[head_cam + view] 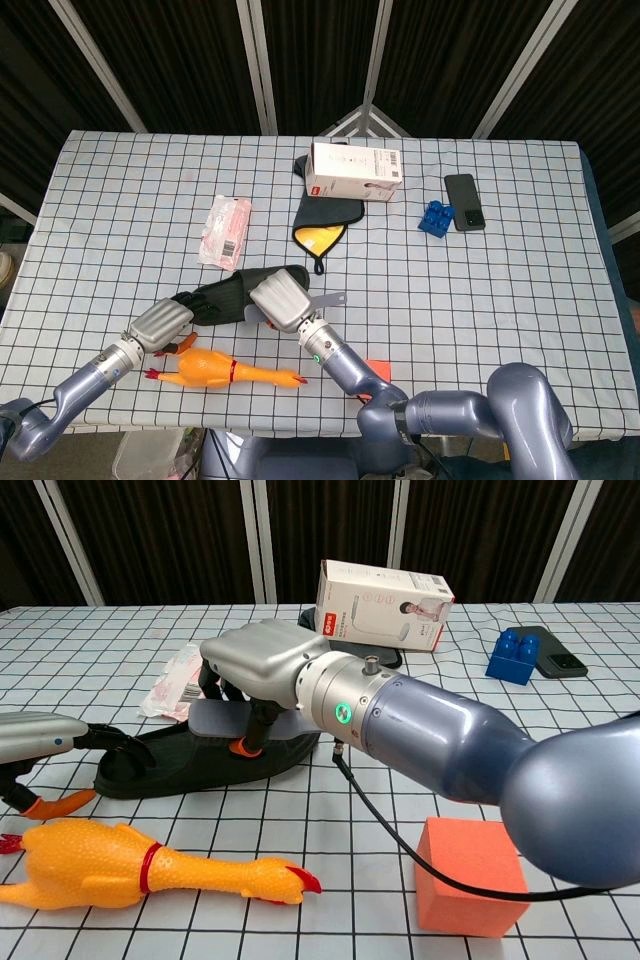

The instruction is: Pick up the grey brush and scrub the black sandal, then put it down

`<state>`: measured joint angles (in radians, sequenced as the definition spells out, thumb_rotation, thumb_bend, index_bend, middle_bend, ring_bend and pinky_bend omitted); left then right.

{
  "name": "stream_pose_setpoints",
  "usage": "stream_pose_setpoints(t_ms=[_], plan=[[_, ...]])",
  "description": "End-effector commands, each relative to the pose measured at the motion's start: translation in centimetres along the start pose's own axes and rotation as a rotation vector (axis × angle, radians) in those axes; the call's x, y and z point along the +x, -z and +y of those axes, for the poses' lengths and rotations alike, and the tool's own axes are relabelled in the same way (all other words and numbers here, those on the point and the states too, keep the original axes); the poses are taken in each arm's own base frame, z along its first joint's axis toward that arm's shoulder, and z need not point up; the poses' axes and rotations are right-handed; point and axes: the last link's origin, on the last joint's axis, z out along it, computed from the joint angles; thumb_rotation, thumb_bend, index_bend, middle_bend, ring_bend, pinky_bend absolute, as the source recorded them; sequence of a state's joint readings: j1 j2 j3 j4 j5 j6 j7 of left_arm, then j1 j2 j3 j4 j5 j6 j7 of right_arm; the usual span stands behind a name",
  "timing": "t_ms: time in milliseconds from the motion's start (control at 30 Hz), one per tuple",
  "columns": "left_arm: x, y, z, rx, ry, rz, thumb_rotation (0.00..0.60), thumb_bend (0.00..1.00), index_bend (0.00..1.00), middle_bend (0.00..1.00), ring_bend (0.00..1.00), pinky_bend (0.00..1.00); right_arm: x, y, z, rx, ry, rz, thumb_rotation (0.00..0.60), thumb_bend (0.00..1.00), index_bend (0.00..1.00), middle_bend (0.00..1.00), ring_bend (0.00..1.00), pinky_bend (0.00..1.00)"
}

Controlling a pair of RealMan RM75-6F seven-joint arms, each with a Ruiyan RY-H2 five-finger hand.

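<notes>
Right robot hand (250, 660) gripping grey brush (215, 721), on black sandal (190, 765)

The head view looks steeply down from above the near edge of the bench (500, 330), taking in the whole checked top to its far corners. The chest view sits low and close at that edge, angled down across it. Both share the black sandal (228, 296) (190, 763) and white box (355, 170) (385, 603).
</notes>
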<state>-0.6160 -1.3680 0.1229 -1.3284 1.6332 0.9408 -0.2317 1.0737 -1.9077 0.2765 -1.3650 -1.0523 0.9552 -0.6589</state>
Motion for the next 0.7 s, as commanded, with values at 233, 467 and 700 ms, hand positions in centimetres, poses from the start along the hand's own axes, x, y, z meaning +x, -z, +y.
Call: stream_pose_setpoints(t_ms=[233,467,700], plan=[[0.2,0.2,0.3,-0.01,0.006,0.013,0.6,0.73,0.18,0.21,0.11,0.15,-0.1,-0.7,-0.8,0.018,-0.033,0.019,0.6,0.82,0.87,0.76,0.61,0.77],[0.4,0.5,0.6,-0.02,0.007,0.022,0.6,0.73,0.18,0.21,0.11,0.15,-1.1,-1.3,-0.7,0.029,-0.052,0.022,0.6,0.82,0.87,0.76,0.61,0.77],[0.5,0.5,0.5,-0.011,0.007,0.021,0.6,0.73,0.18,0.21,0.11,0.15,-2.1,-1.5,0.2,0.028,-0.045,0.021,0.6,0.82,0.87,0.76,0.61,0.77]])
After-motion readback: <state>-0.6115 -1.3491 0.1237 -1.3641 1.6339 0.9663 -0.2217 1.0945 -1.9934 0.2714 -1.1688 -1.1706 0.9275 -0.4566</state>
